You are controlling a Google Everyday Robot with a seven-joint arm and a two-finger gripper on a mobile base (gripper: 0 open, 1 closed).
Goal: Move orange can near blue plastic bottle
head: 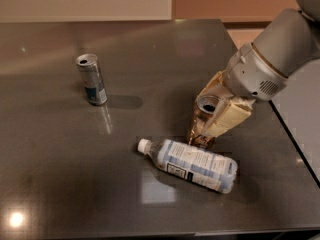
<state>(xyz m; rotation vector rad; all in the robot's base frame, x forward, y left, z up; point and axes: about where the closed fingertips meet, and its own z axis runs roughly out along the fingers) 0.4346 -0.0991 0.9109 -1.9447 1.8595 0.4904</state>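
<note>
The orange can [201, 130] stands upright on the dark table [60, 174], right behind the blue plastic bottle [192, 159], which lies on its side with its white cap to the left. The can's foot is close to or touching the bottle's upper side. My gripper [214, 110] comes in from the right, its cream fingers [231, 118] set on both sides of the can's upper part and opening. The grey arm hides the table behind it.
A slimmer silver-and-blue can [92, 80] stands upright at the left rear of the table. The table's right edge [295, 139] runs close behind the arm. The front edge lies just below the bottle.
</note>
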